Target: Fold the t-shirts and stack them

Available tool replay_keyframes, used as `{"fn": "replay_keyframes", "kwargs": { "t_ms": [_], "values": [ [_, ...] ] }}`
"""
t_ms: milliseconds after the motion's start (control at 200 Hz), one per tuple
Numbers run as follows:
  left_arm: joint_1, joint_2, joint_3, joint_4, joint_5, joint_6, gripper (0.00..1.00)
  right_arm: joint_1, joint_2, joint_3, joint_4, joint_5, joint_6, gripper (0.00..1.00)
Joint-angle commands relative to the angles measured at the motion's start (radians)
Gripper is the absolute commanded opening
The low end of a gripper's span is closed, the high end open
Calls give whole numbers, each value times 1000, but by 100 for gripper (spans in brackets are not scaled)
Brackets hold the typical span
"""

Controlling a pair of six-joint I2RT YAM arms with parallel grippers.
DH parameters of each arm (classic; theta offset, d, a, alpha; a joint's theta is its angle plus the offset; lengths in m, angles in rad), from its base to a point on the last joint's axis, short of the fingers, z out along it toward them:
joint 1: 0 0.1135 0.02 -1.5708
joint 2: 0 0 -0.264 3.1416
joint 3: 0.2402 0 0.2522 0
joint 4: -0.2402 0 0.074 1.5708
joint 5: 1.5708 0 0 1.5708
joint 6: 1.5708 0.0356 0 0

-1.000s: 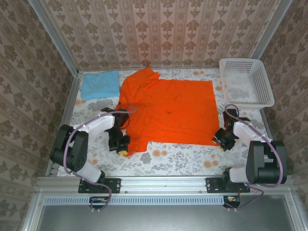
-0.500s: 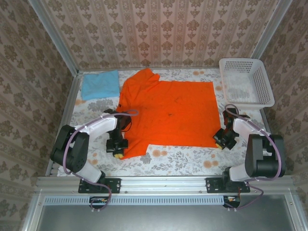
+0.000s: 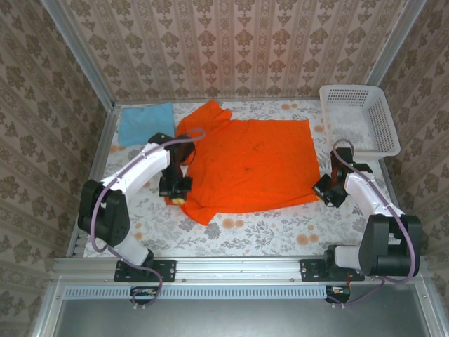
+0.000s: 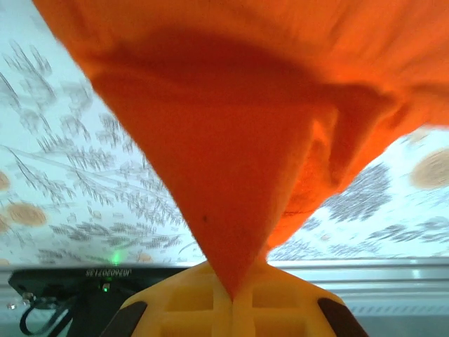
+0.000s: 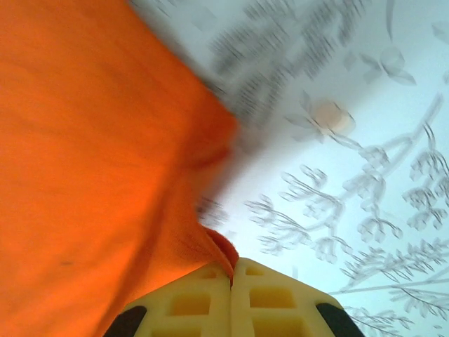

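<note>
An orange t-shirt (image 3: 249,161) lies spread across the middle of the table, its near edge lifted at both ends. My left gripper (image 3: 176,197) is shut on the shirt's near-left edge. In the left wrist view the orange t-shirt (image 4: 266,140) hangs in a taut point from my left gripper (image 4: 235,298). My right gripper (image 3: 327,194) is shut on the shirt's near-right corner. In the right wrist view the orange t-shirt (image 5: 91,175) runs into my right gripper (image 5: 231,277). A light blue t-shirt (image 3: 146,123) lies folded at the far left.
A white lattice basket (image 3: 358,119) stands at the far right corner. The floral tablecloth (image 3: 266,228) shows along the near edge. Patterned walls close in the back and sides.
Both grippers have moved away from the near edge, pulling the orange shirt's near edge up and back. The right gripper has closed on its corner. The left sleeve has drawn inward.
</note>
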Motion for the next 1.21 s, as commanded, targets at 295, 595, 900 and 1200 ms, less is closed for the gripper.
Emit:
{"fn": "replay_keyframes", "kwargs": {
  "t_ms": [295, 595, 900, 1200],
  "values": [
    [144, 433, 600, -97, 14, 113, 0, -5, 326, 354, -62, 5, -16, 0],
    [211, 694, 945, -137, -18, 100, 0, -6, 531, 526, -98, 27, 10, 4],
    [231, 552, 843, 26, -98, 35, 58, -36, 421, 475, -78, 90, 10, 48],
    [254, 206, 236, 234, 94, 84, 53, 16, 168, 124, 215, -153, -66, 41]
  ]
}}
